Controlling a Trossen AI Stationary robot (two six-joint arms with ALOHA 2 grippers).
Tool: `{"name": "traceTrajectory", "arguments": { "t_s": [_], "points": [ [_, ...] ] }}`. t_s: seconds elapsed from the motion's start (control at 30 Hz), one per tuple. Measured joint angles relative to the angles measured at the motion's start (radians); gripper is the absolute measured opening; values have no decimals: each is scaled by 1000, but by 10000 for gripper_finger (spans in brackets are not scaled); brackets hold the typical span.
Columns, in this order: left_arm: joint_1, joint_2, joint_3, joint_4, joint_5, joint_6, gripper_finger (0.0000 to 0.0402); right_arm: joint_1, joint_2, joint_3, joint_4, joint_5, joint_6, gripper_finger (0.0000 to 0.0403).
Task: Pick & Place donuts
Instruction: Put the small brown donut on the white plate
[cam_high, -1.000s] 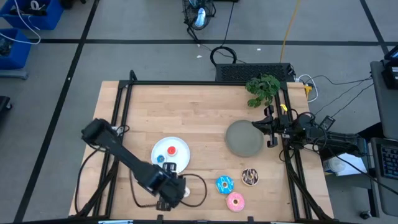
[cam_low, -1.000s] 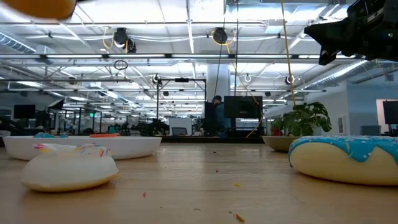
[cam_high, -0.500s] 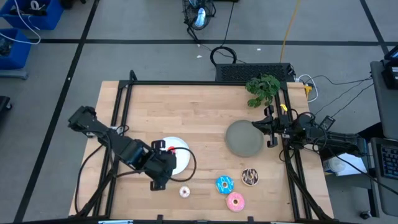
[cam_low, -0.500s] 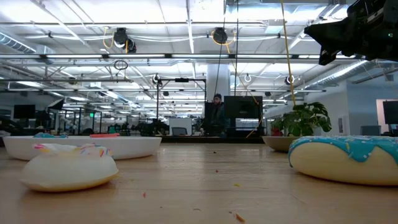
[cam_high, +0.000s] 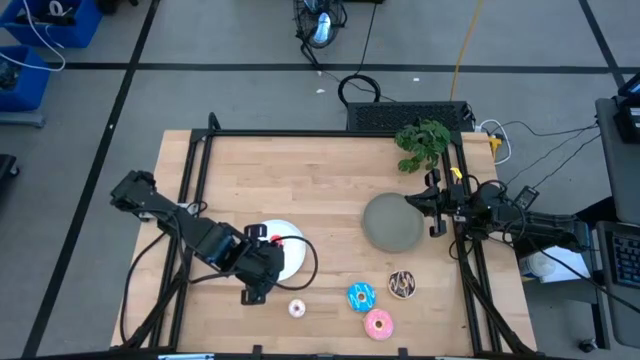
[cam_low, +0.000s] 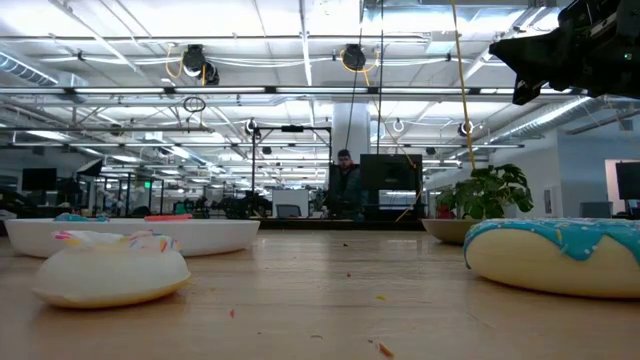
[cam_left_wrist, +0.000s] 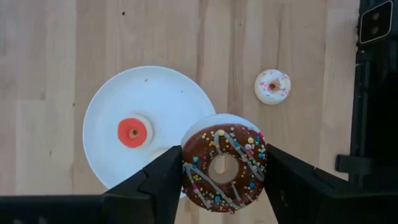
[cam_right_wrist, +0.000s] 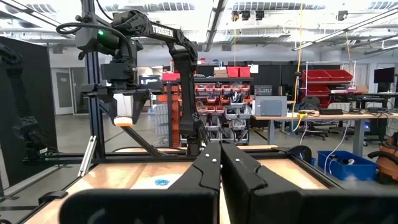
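The left gripper (cam_high: 262, 262) covers much of the white plate (cam_high: 291, 262) in the high view, hiding what lies beneath it. In the left wrist view, the chocolate donut (cam_left_wrist: 224, 167) between the fingers hides the plate's near edge. In the low view, the blue-iced donut (cam_low: 555, 255) is cut off by the picture's edge.

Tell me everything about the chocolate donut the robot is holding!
The chocolate donut is a ring with a round hole in the middle. It has shiny dark brown icing with pale streaks across it and lots of tiny coloured sprinkles, and it looks like a toy. It lies flat with the icing facing up. The left pincer squeezes it from both sides with its two dark fingers, and nothing else touches it. It hangs in the air over the edge of the white plate.
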Motion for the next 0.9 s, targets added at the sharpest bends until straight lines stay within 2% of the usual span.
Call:
{"name": "traceTrajectory", "arguments": {
  "t_s": [0.67, 0.9],
  "points": [
    [-1, 0, 0, 2, -2, -4, 198, 0, 0, 0, 0, 0, 0, 0],
    [4, 0, -5, 7, -62, -8, 203, 0, 0, 0, 0, 0, 0, 0]
  ]
}}
